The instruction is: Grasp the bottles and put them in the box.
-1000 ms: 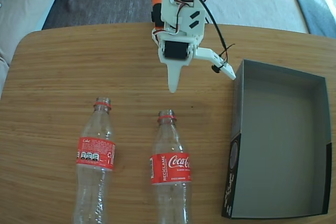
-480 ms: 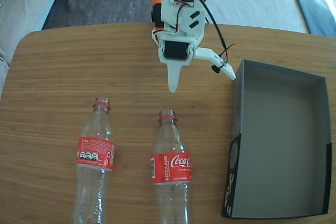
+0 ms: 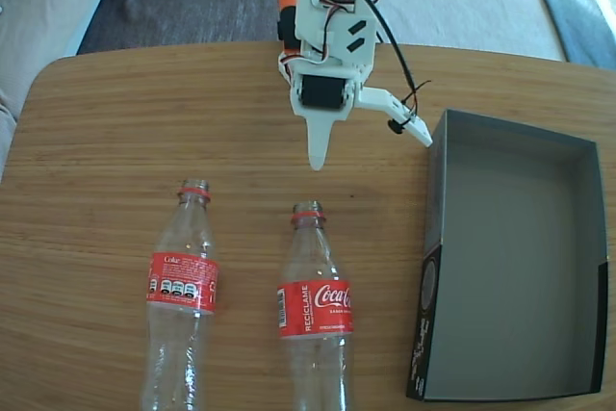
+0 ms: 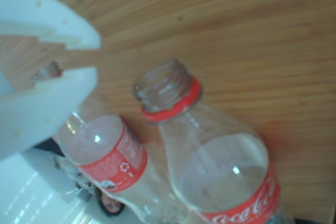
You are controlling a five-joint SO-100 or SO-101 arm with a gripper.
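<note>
Since both bottles are uncapped and look empty, I judge them very light, thin-walled and springy: a hard squeeze would dent the clear plastic, and the round, smooth body could roll or squirt out of the fingers. Best hold, as I read it, is across the neck just below the red ring, or over the labelled waist where the wall is stiffer and less slick. Count: two bottles, one box, one gripper. Taking the box (image 3: 587,267) as landmark: it sits empty at the right of the table (image 3: 115,141) in the fixed view, long axis running away from the camera. Nearer bottle (image 3: 314,307) lies just left of the box, apart from it, mouth pointing toward the arm; farther bottle (image 3: 183,291) lies further left again, roughly parallel, not touching its neighbour. Gripper (image 3: 371,146) hangs above the table left of the box, just beyond the nearer bottle's mouth, jaws shut and holding nothing. Wrist view shows the nearer bottle's open mouth (image 4: 165,85) close below, with the second bottle (image 4: 102,153) beside it.
</note>
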